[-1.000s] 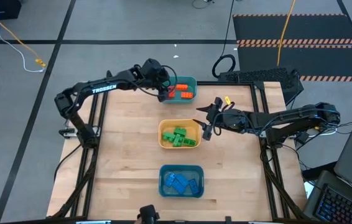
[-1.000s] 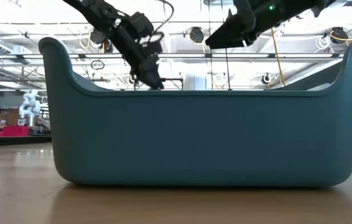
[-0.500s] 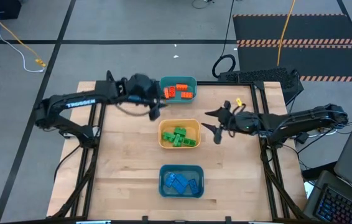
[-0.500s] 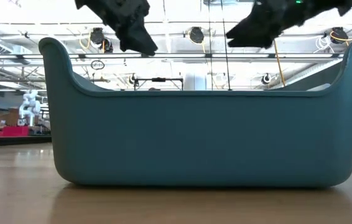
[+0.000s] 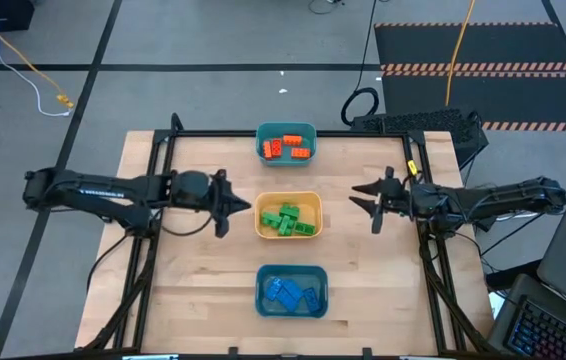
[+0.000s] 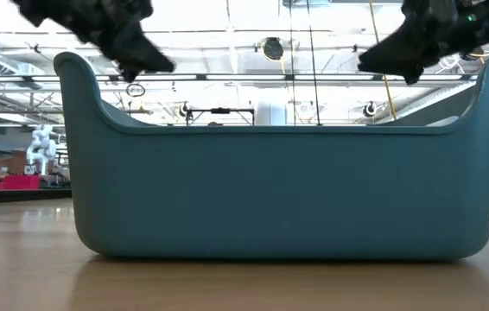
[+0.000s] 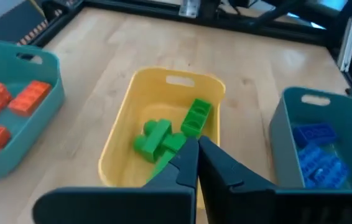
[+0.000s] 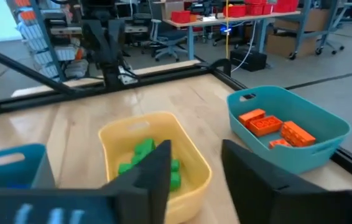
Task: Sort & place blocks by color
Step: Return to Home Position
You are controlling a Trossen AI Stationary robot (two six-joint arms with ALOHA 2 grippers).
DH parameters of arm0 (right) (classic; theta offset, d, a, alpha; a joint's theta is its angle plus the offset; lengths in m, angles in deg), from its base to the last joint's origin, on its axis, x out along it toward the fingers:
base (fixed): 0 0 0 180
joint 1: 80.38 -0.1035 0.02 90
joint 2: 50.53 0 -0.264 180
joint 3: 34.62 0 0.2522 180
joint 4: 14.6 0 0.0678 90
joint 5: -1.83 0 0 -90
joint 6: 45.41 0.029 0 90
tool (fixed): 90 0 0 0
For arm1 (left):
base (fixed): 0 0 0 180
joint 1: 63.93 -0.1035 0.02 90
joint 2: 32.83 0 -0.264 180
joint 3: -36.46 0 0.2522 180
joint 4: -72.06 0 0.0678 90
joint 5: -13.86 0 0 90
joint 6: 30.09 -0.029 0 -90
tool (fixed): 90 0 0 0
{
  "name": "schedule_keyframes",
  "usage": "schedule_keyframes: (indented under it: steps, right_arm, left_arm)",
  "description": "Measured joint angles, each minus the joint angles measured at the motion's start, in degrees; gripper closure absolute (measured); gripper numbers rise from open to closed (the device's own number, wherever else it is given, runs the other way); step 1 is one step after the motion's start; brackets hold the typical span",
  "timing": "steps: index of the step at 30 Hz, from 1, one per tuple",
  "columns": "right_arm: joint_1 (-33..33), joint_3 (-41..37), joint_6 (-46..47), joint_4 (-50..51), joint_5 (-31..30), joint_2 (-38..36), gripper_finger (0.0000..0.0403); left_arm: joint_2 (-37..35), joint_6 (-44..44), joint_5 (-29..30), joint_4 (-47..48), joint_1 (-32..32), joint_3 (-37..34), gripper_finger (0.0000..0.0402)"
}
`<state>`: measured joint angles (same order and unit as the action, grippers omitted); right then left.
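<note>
Three bins stand in a row down the table's middle. The far teal bin [image 5: 286, 144] holds orange blocks [image 7: 8, 109]. The yellow bin [image 5: 288, 215] holds green blocks [image 7: 173, 134]. The near teal bin [image 5: 291, 290] holds blue blocks [image 7: 319, 155]. My left gripper [image 7: 197, 144] hovers just left of the yellow bin [image 7: 126, 134], shut and holding nothing, pointing toward it. My right gripper [image 8: 194, 149] hovers to the right of the yellow bin [image 8: 157, 149], open with nothing between its fingers, also pointing at it.
The black frame rails [image 5: 153, 200] run along the table's left, right and far sides. Bare wood lies to either side of the bin row. In the low view the near teal bin [image 6: 279, 190] blocks most of the table behind it.
My left gripper has drawn back from above the far teal bin, going toward the table's left and near edges to a spot left of the yellow bin, and it has shut. My right gripper has drawn back from the yellow bin toward the table's right edge.
</note>
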<state>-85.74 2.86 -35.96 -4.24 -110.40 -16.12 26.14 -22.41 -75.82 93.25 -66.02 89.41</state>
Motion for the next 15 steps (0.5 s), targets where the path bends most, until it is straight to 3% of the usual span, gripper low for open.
schedule_keyframes:
  steps: [3,8,15]
  right_arm:
    - [0.00,-2.19,-1.77,-0.28,0.12,-1.71,0.0311]
    - [0.03,-5.77,-3.02,-3.44,7.12,-3.34,0.0391]
    - [0.00,-12.68,-3.30,-15.84,15.01,-4.69,0.0389]
  left_arm:
    - [-4.40,0.80,0.34,-2.52,1.62,-5.44,0.0394]
    - [-11.08,3.01,0.46,-8.19,3.18,-14.12,0.0397]
    - [-18.62,4.88,1.09,-14.43,5.62,-25.20,0.0399]
